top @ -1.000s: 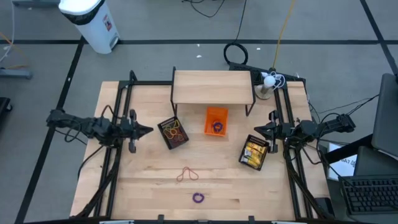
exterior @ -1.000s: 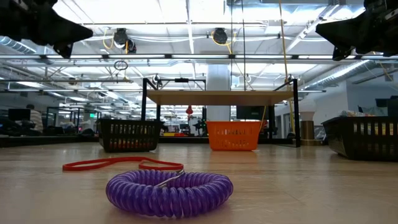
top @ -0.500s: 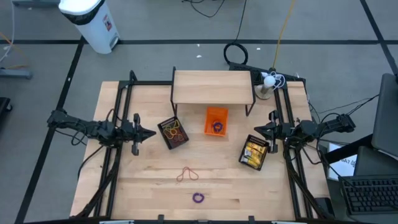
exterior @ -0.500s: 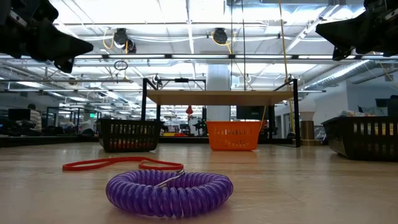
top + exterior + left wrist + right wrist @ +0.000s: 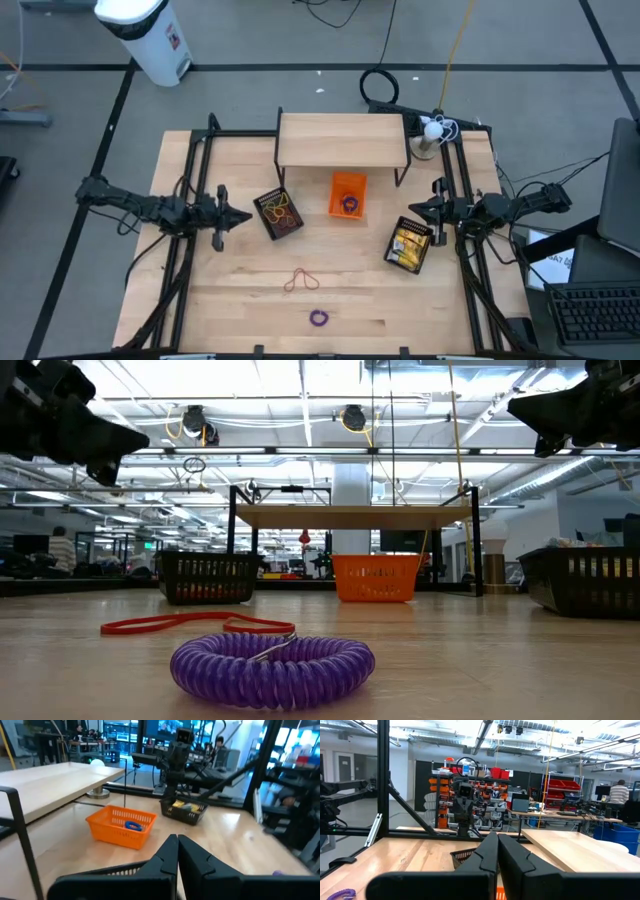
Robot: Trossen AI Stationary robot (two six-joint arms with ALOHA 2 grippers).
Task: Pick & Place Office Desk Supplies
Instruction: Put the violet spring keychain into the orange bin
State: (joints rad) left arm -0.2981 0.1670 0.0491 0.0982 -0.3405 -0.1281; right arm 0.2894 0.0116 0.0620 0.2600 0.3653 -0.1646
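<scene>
Two loose supplies lie on the surface for me to sort: a purple coil ring [image 5: 318,318] and, between it and the orange basket [image 5: 348,194], an orange-red rubber band [image 5: 301,280]. That basket already holds a purple ring, so I judge each bin takes one kind. To its left the black basket [image 5: 278,213] holds bands; to its right another [image 5: 409,244] holds yellow pieces. My left pincer [image 5: 243,215] and right pincer [image 5: 416,211] flank the baskets, both pressed closed, empty. I read no labels.
</scene>
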